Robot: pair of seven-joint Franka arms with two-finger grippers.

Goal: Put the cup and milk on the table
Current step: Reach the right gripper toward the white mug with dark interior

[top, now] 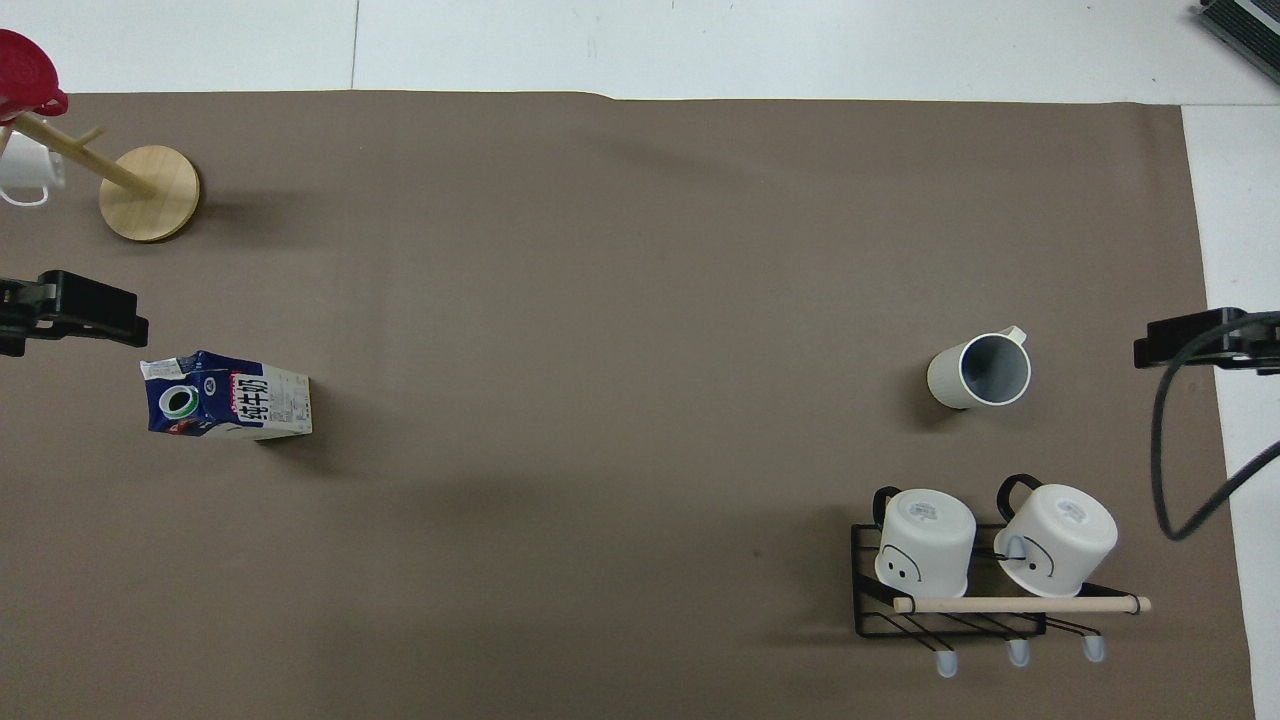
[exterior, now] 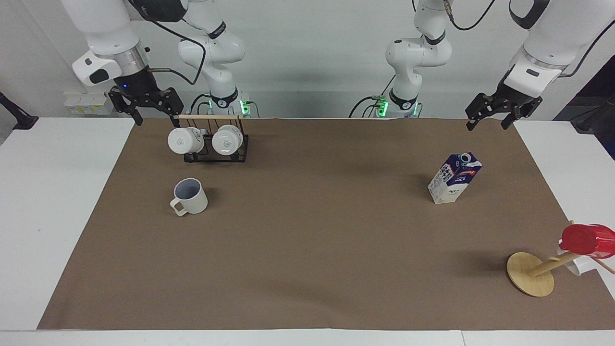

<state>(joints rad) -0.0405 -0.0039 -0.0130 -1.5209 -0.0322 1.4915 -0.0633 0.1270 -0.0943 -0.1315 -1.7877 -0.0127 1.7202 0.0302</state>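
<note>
Cup: we see a cream-white mug with a loop handle and a bluish-grey inside. It stands upright and holds nothing, on the brown sheet, toward the right arm's end of the table. Its handle points away from the robots.
Milk: we see a small gable-top carton, white below, dark blue above with a red label and a round grey spout on the slope. It stands upright on the sheet, toward the left arm's end of the table.
Wire rack: black wire frame with a wooden bar, near the table edge closest to the robots. It carries two white mugs turned with their bases outward. The cup stands farther from the robots than this rack.
Wooden stand: round base near the corner at the left arm's end, farthest from the robots. A red cup hangs on it, with a white mug partly hidden under it.
Right tool: fingers spread, holding nothing, raised over the sheet's edge at the right arm's end.
Left tool: fingers spread, holding nothing, raised over the sheet's edge at the left arm's end.
</note>
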